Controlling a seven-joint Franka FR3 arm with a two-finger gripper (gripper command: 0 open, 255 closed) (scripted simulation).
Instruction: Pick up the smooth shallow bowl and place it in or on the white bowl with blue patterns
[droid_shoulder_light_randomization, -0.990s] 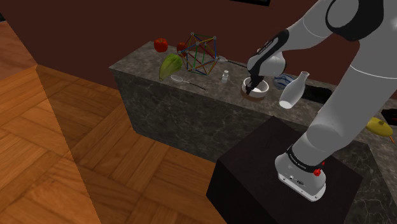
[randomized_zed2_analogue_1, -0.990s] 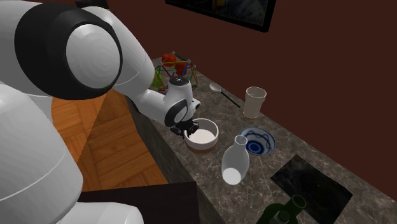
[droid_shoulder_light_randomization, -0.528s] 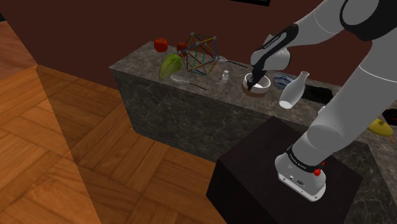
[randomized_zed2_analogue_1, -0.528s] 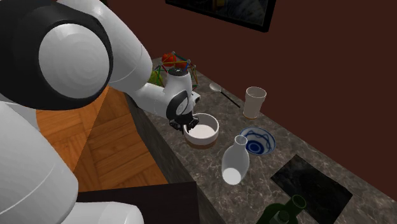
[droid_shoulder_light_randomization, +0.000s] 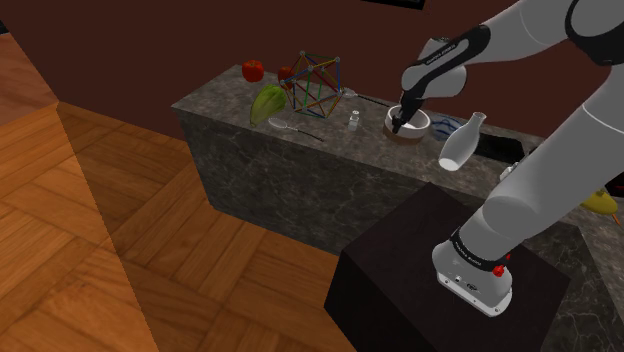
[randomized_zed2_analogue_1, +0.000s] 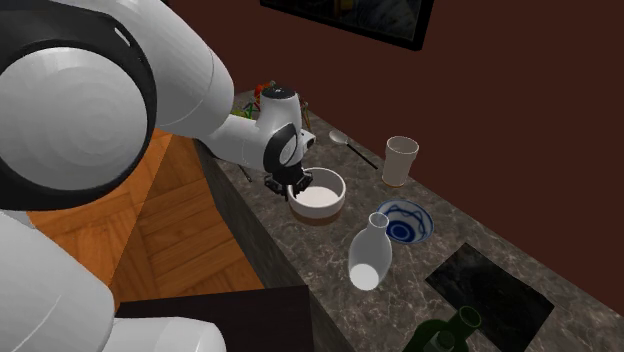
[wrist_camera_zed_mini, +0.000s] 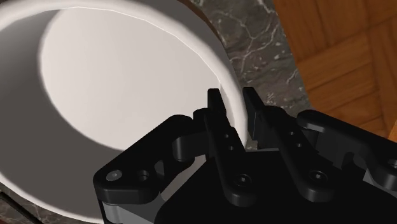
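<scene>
End effector is pinching the bowl by its rim. In the wrist view one finger sits inside the wall and the other outside, with the rim clamped between.

Bowl look: smooth, plain white inside, rounded wall, brownish band around the foot, no pattern.

Position: upright over the counter, near the edge on the arm's side. Can't tell whether the foot touches the stone.

Patterned bowl, white with blue rings inside, sits apart from it toward the second exterior view's right. A white flask is just beside that bowl, and a cup is behind it.
</scene>
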